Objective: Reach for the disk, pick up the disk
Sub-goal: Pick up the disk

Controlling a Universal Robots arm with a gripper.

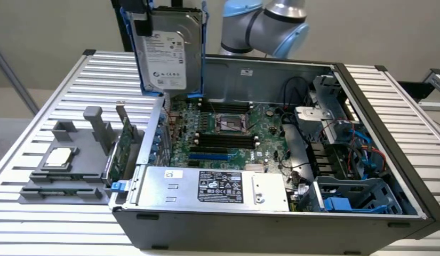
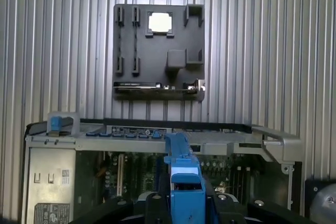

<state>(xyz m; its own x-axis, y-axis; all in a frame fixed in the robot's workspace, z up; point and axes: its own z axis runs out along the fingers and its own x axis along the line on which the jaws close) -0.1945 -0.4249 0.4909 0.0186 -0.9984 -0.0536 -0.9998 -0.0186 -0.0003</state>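
The disk [image 1: 168,50] hangs above the open case [image 1: 277,213] — motherboard [image 1: 227,133] below.

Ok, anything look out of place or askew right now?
Nothing looks damaged. The disk hangs upright in the air above the open case, clear of it, label facing the exterior camera. The CPU chip sits flat in the grey holder beside the case.

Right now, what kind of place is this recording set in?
Probably a computer assembly test bench: an open grey desktop case with its green motherboard exposed, on a ribbed aluminium table beside a grey parts fixture.
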